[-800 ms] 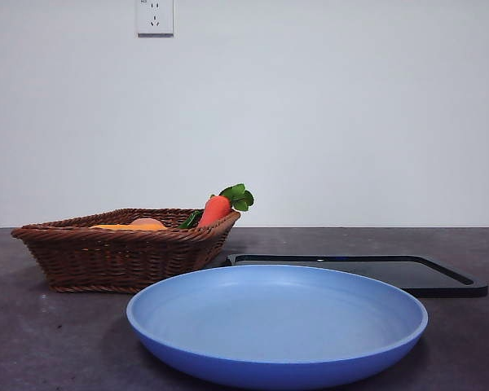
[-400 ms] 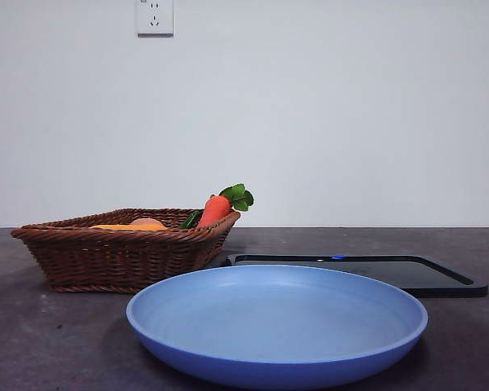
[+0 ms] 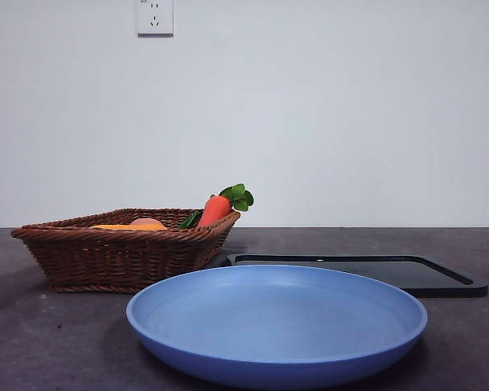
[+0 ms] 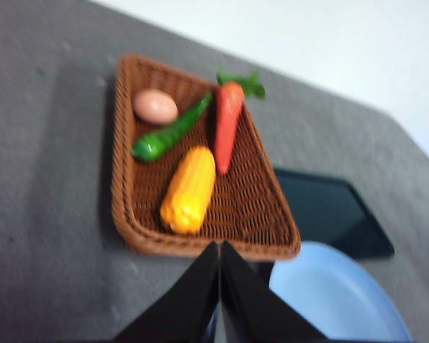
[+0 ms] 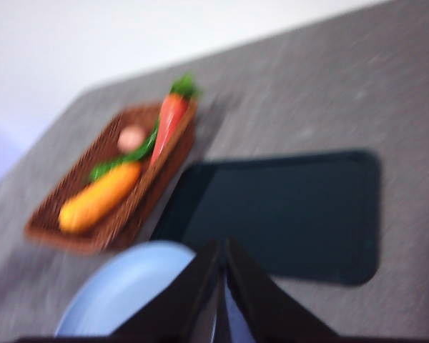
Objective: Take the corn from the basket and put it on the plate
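The corn (image 4: 189, 189) is a yellow-orange cob lying in the brown wicker basket (image 4: 268, 207), beside a carrot (image 4: 227, 126); it also shows as the corn (image 5: 99, 197) in the right wrist view. From the front only a thin yellow strip of corn (image 3: 118, 227) shows over the basket (image 3: 122, 259) rim. The blue plate (image 3: 277, 326) stands empty in front, right of the basket. My left gripper (image 4: 219, 246) hangs shut, high up short of the basket. My right gripper (image 5: 222, 246) is shut too, high up, not over the plate (image 5: 118, 289). Neither arm shows in the front view.
The basket also holds a green pepper (image 4: 168, 133) and a small peach-coloured round item (image 4: 155, 106). A flat black tray (image 3: 407, 273) lies behind the plate to the right. A white wall with a socket (image 3: 154, 16) backs the table.
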`<action>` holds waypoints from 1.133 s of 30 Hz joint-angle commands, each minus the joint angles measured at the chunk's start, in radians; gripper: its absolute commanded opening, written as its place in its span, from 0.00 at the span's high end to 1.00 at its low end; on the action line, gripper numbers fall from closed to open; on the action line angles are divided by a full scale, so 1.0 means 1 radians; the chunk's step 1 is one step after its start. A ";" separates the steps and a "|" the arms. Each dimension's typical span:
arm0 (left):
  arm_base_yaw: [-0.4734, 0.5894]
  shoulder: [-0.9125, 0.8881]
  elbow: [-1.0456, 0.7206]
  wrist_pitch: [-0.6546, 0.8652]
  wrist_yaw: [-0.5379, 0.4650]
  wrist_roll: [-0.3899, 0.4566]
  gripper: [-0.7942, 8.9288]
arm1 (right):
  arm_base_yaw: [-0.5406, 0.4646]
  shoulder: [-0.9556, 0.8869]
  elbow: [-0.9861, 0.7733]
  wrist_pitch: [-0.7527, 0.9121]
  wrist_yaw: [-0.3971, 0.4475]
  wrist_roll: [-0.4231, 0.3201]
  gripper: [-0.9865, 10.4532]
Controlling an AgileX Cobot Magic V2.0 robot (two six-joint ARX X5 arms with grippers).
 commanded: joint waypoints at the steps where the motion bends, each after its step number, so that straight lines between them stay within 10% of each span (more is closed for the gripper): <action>1: -0.016 0.067 0.060 -0.036 0.028 0.090 0.91 | 0.051 0.069 0.059 -0.045 -0.011 -0.124 0.91; 17: -0.127 0.242 0.150 -0.088 -0.001 0.171 0.91 | 0.341 0.272 0.135 -0.125 0.147 -0.243 0.91; 23: -0.127 0.242 0.150 -0.069 -0.001 0.167 0.49 | 0.341 0.275 0.135 -0.121 0.147 -0.191 0.66; 34: -0.127 0.243 0.150 -0.063 0.000 0.156 0.49 | 0.368 0.620 0.274 -0.134 0.117 -0.166 0.66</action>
